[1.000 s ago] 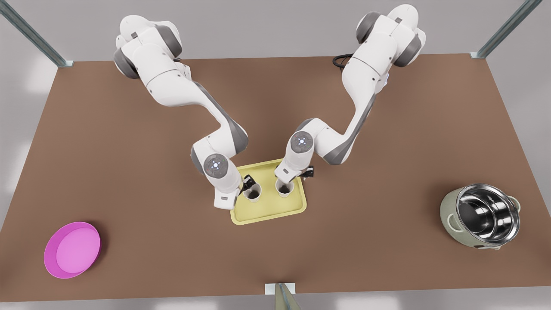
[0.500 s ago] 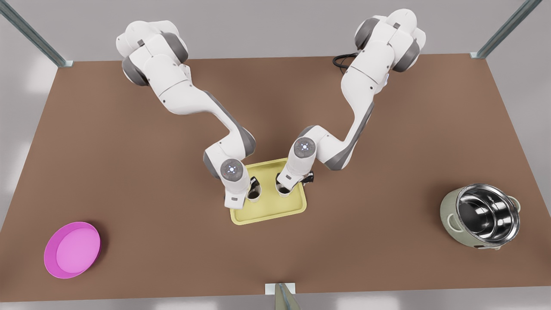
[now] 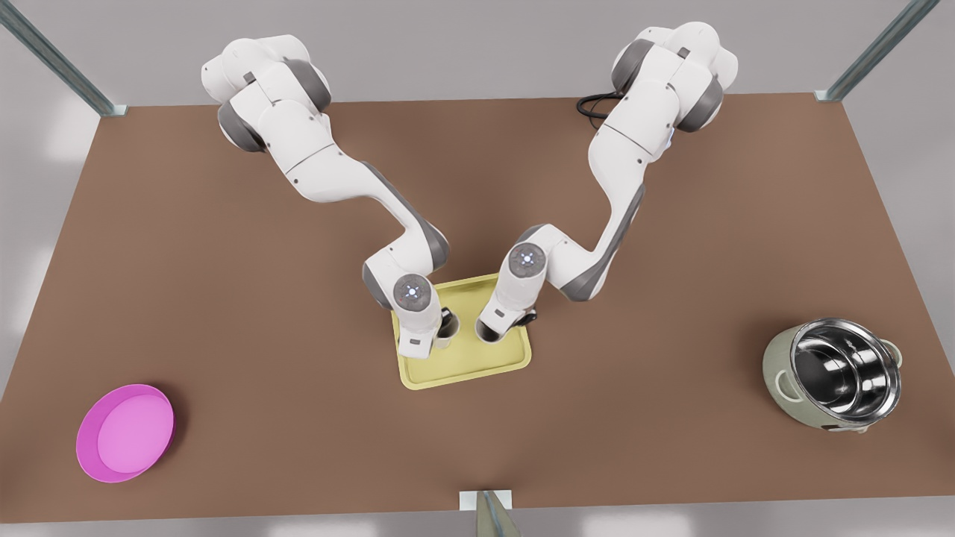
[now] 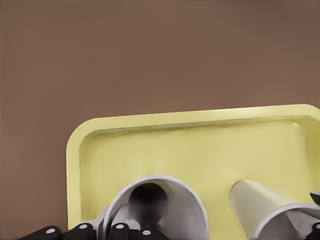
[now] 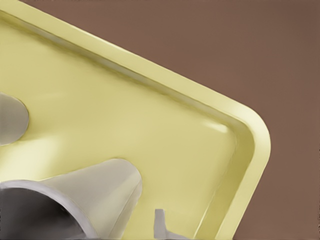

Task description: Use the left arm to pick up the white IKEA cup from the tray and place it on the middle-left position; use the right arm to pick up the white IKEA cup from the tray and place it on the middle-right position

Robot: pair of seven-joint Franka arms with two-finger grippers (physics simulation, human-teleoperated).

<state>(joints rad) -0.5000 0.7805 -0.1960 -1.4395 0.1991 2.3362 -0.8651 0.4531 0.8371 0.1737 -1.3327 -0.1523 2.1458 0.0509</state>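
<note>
On the pale yellow tray (image 3: 477, 369), two white IKEA cups (image 4: 159, 210) are standing upright, apart. Judged light, rigid and slick, each is best pinched across its thin rim. The left gripper (image 3: 440, 328) and right gripper (image 3: 494, 328) are being held at the cups; whether their fingers are open cannot be told.

- Your two arms are both down over the yellow tray (image 3: 466, 369) at mid-tabletop (image 3: 477, 186).
- Each wrist hides most of a white cup: left cup (image 3: 446, 337), right cup (image 3: 486, 333).
- Magenta bowl (image 3: 125, 433) sits far on the front view's left, steel pot (image 3: 834, 383) far right.
</note>
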